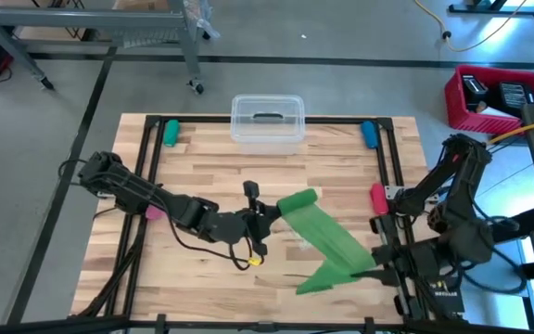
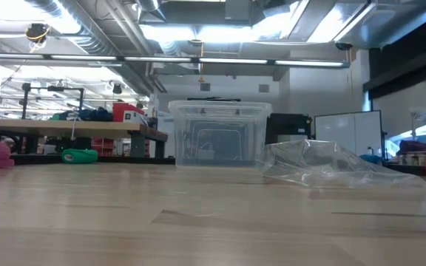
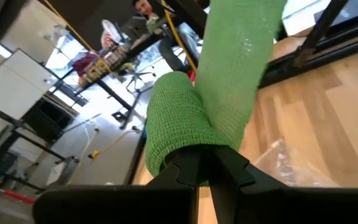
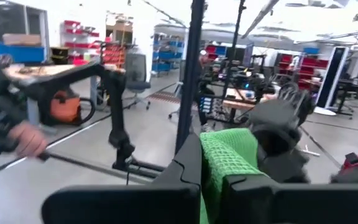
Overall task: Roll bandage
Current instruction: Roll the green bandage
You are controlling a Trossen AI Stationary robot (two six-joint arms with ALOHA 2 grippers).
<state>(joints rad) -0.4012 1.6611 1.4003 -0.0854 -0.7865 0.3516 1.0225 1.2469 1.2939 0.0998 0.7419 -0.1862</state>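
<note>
The bright green bandage (image 1: 327, 239) runs slantwise between my two grippers over the table's middle right. Its rolled end (image 1: 297, 199) is at my left gripper (image 1: 272, 216), which reaches in from the table's left and is shut on it. Its flat end (image 1: 321, 278) is at my right gripper (image 1: 371, 269), near the table's right front, also shut on it. In the left wrist view the roll (image 3: 173, 118) sits just beyond my left gripper (image 3: 205, 163), and the strip (image 3: 235, 62) leads away from it. Neither gripper nor bandage shows in the low view. My left gripper pinches the bandage's rolled end (image 3: 185, 149) between its two fingers, coming nearly level from the table's left. The roll stands past the fingertips, and the strip leaves it toward the other gripper. My right gripper pinches the bandage's flat end (image 4: 219, 155) between its two fingers, coming about level from the table's right. The cloth is bunched where the fingers have it; how many layers, I cannot tell. From there the strip runs to the roll.
A clear lidded box (image 1: 267, 121) stands at the far edge's middle. A crumpled clear plastic bag (image 2: 324, 166) lies on the wood. Teal rolls (image 1: 171, 133) (image 1: 369, 134) sit at the far corners, and pink ones (image 1: 377, 197) (image 1: 156, 211) at the sides. A person's hand (image 4: 23, 140) shows beyond the table.
</note>
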